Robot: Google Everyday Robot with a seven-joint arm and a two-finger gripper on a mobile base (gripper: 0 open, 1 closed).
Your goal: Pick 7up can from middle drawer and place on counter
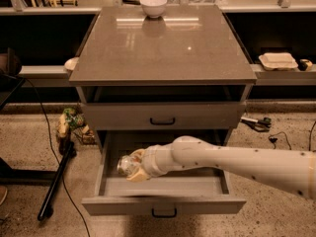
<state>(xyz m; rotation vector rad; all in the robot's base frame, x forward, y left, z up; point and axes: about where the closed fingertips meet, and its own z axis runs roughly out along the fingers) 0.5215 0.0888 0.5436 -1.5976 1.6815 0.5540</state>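
End effector (135, 168) clamped on 7up can (125, 165), inside open mid drawer (163, 187), near one side wall, white bowl (153, 6) at worktop (163, 58) rear edge.

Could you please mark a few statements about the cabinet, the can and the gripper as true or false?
1. The middle drawer is pulled open. True.
2. The 7up can stands on the counter. False: it is inside the middle drawer, towards its left side, held by the gripper.
3. A white bowl sits near the counter's far edge. True.
4. The gripper hovers open above the counter. False: it is down in the middle drawer, shut on the 7up can, with the arm reaching in from the right.
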